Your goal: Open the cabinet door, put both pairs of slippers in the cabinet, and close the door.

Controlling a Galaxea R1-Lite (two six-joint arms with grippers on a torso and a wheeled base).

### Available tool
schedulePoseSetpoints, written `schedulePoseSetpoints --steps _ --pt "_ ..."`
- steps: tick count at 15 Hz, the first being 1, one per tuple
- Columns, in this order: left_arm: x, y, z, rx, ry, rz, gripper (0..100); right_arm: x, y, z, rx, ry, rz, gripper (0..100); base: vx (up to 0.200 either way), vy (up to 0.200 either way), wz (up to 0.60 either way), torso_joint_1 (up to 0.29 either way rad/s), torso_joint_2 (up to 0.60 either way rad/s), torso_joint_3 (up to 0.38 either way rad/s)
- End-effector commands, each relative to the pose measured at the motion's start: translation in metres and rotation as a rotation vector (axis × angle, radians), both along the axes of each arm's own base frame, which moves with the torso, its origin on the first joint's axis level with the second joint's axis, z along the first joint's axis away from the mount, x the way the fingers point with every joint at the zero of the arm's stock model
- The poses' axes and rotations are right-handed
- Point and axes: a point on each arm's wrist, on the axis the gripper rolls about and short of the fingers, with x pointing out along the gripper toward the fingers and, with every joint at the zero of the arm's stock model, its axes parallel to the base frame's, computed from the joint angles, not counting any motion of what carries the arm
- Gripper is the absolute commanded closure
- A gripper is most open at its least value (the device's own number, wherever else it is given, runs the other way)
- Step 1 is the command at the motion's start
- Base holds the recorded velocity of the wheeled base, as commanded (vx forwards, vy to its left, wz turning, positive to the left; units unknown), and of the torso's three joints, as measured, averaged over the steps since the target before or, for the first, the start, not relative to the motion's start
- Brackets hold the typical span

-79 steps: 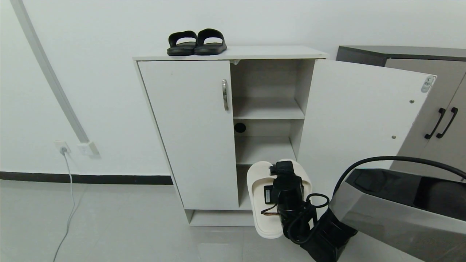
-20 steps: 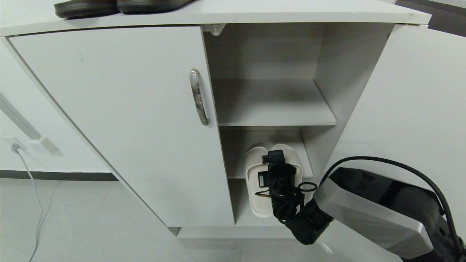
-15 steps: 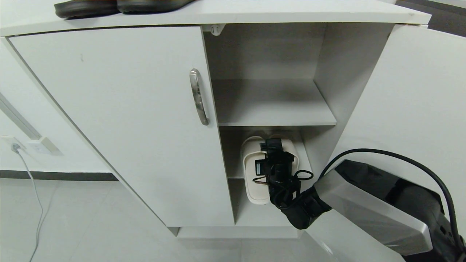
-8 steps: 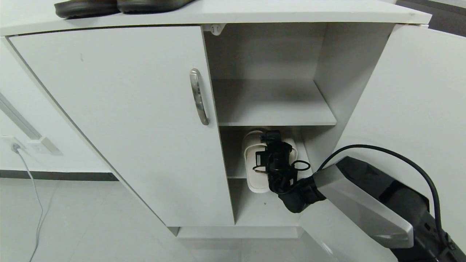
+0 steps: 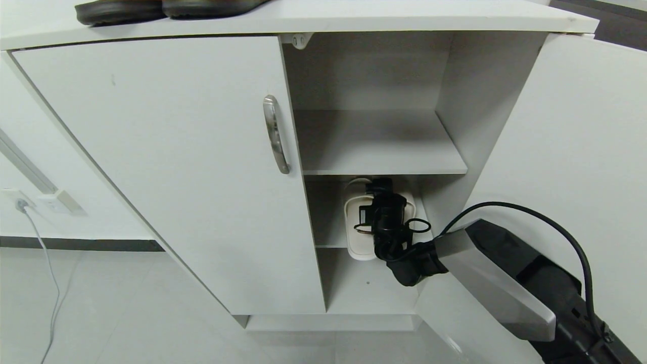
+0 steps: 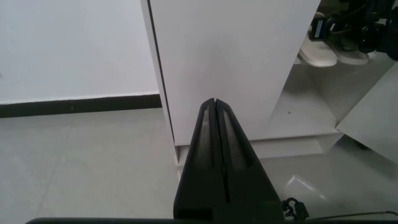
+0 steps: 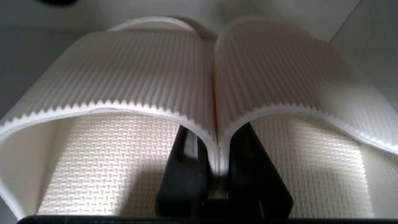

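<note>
Pale grey floor tiles (image 5: 126, 313) with a faint sheen run up to a plain white wall (image 5: 30, 91), edged at its foot by a black skirting band (image 5: 76, 244). A wall socket (image 5: 20, 205) on the left feeds a thin grey cable (image 5: 53, 303) that trails down onto the floor. Against the wall stands the cabinet (image 5: 404, 20), made of flat, smooth white panels with square edges. Its left door (image 5: 167, 167) is closed and carries a slim, curved brushed-metal handle (image 5: 275, 134) near its inner edge. The right door (image 5: 571, 131) is swung wide open, showing the right-hand bay. The upper shelf (image 5: 379, 146) there is a bare matte board in shadow. One level down, on the middle shelf, are the white slippers (image 5: 356, 242), side by side. Their toes are tucked in under the upper shelf and their rounded heels jut just past the shelf's front edge. They are thick, soft-looking foam, with ridged straps and a woven-pattern footbed. The right gripper (image 7: 214, 174), black with looped cables at its wrist, reaches into the bay from the near right and is clamped on the two inner strap edges where they meet. The black slippers (image 5: 151, 7), dark and rubbery, sit on the cabinet top at the far left. The left gripper (image 6: 214, 106) hangs low over the floor in front of the closed door, its two long black fingers pressed together with nothing between them.
</note>
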Motion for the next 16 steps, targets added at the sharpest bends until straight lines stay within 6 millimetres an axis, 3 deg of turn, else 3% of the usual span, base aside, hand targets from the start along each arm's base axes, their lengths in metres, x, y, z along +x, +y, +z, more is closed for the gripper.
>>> schedulePoseSetpoints --steps 1,7,12,13,16 --pt "0.0 0.0 0.0 0.0 0.0 0.0 100 0.002 0.0 0.003 0.005 -0.008 -0.002 100 0.0 0.0 0.0 0.0 0.0 0.0" --pt "0.0 0.0 0.0 0.0 0.0 0.0 100 0.018 0.0 -0.002 0.007 -0.01 -0.019 100 0.0 0.0 0.0 0.0 0.0 0.0" --pt "0.0 0.0 0.0 0.0 0.0 0.0 100 0.018 0.0 -0.002 0.003 -0.003 -0.02 100 0.0 0.0 0.0 0.0 0.0 0.0" --pt "0.0 0.0 0.0 0.0 0.0 0.0 100 0.018 0.0 -0.002 0.003 -0.003 -0.02 0 0.0 0.0 0.0 0.0 0.0 0.0" --pt "0.0 0.0 0.0 0.0 0.0 0.0 100 0.013 -0.001 -0.007 -0.017 0.022 -0.023 0 0.0 0.0 0.0 0.0 0.0 0.0"
